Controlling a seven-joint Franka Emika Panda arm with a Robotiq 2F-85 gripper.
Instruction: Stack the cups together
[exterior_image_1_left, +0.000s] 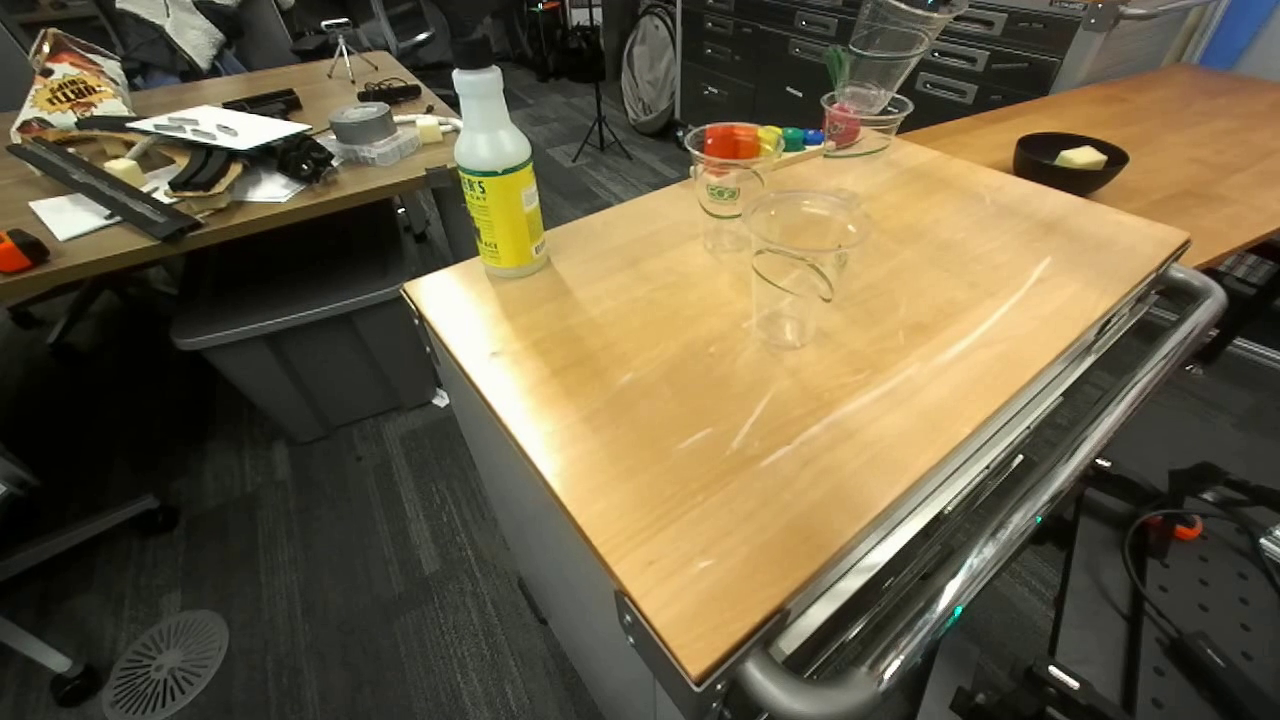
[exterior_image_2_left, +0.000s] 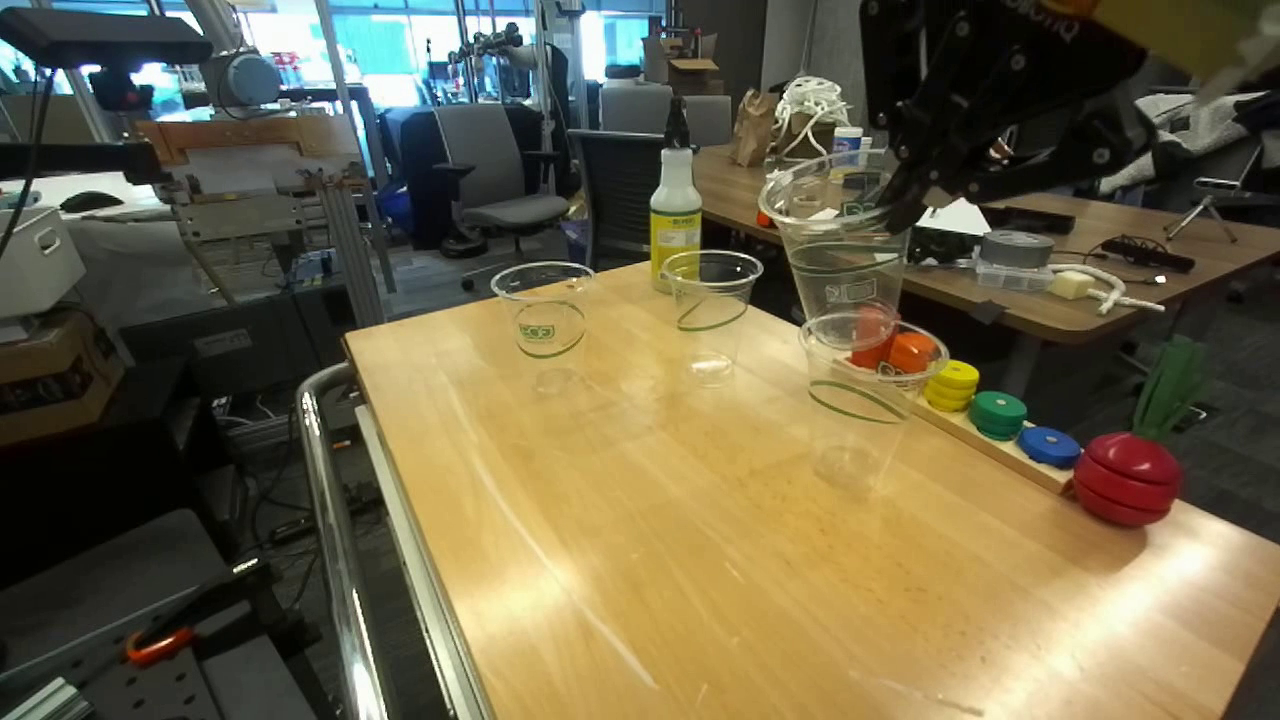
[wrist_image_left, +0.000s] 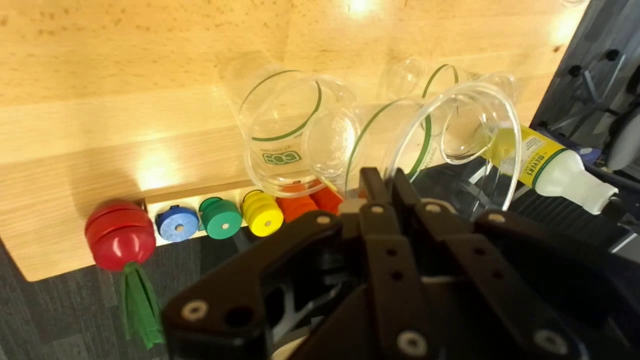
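Note:
My gripper (exterior_image_2_left: 905, 205) is shut on the rim of a clear cup (exterior_image_2_left: 845, 265) and holds it tilted; its fingertips show in the wrist view (wrist_image_left: 387, 182). The held cup also shows in an exterior view (exterior_image_1_left: 900, 50) and the wrist view (wrist_image_left: 395, 130). Its base overlaps the mouth of a standing clear cup (exterior_image_2_left: 860, 425), also in the wrist view (wrist_image_left: 285, 125); I cannot tell whether it is inside or just above. Two more upright cups, one (exterior_image_2_left: 545, 325) and another (exterior_image_2_left: 712, 310), stand apart; both show in an exterior view, nearer (exterior_image_1_left: 800, 270) and farther (exterior_image_1_left: 730, 190).
A yellow-green spray bottle (exterior_image_1_left: 505, 200) stands at a table corner. A toy board with coloured discs (exterior_image_2_left: 997, 415) and a red toy radish (exterior_image_2_left: 1130, 475) lie along the edge beside the standing cup. A black bowl (exterior_image_1_left: 1070, 175) is on the adjoining table. A metal rail (exterior_image_1_left: 1000, 540) runs along one side.

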